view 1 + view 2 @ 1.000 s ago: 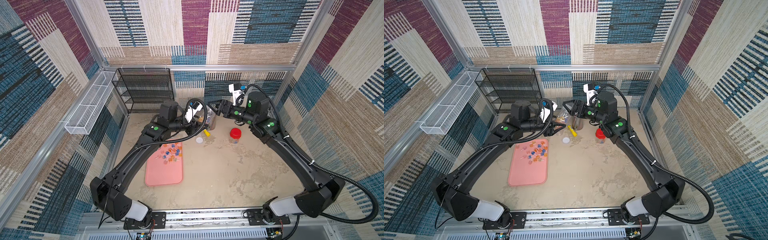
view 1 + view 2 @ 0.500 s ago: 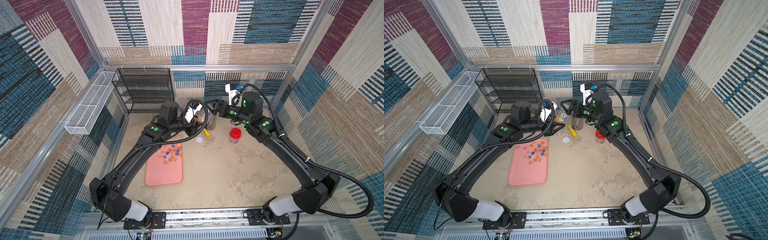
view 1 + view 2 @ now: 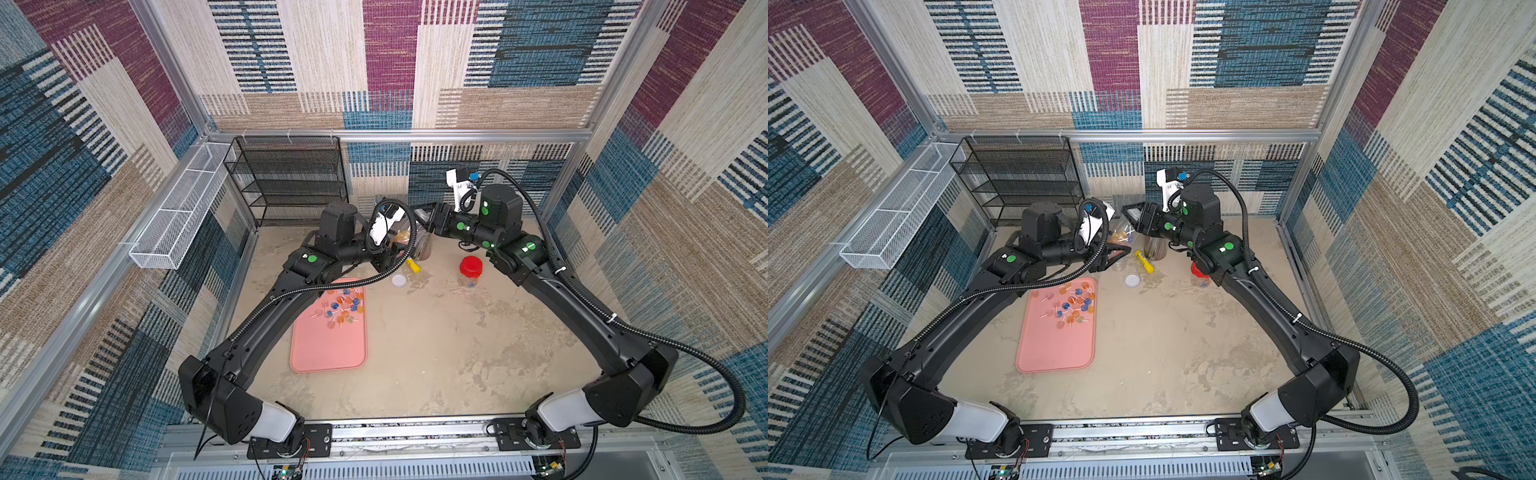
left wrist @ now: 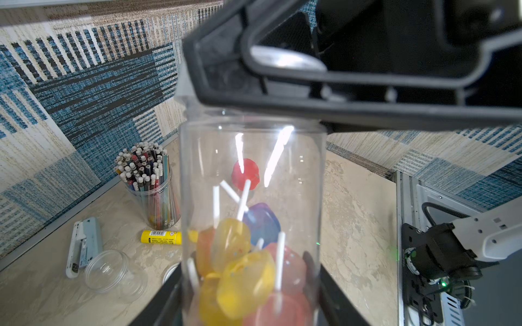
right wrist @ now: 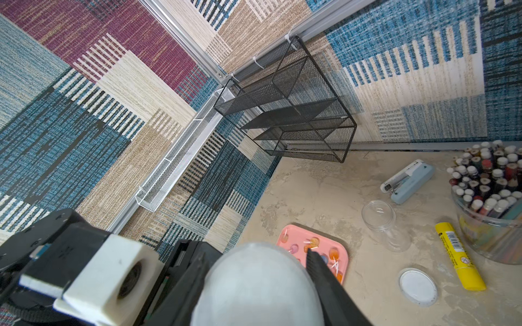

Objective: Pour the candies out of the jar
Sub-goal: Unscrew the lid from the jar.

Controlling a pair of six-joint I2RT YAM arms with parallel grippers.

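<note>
My left gripper [image 4: 248,304] is shut on the lower part of a clear jar [image 4: 251,197], holding it above the table at the back centre. The same jar [image 3: 401,237] shows between the two wrists in both top views. Inside it lie yellow, orange, pink and blue candies [image 4: 243,271] on white sticks. My right gripper [image 5: 254,271] is shut on the jar's whitish lid [image 5: 254,288] at the jar's far end. More candies [image 3: 340,307] lie scattered on the far half of a pink tray [image 3: 328,349], below the left wrist.
A cup of pencils [image 3: 422,245], a yellow glue stick [image 3: 412,264], a loose white lid [image 3: 399,280] and a red-lidded jar [image 3: 471,268] stand nearby. An empty clear jar [image 5: 384,223] and a stapler [image 5: 409,180] lie near the black mesh shelf [image 3: 291,178].
My right gripper has shifted slightly left onto the jar's top and shut on the lid. The left gripper and the jar have stayed where they were.
</note>
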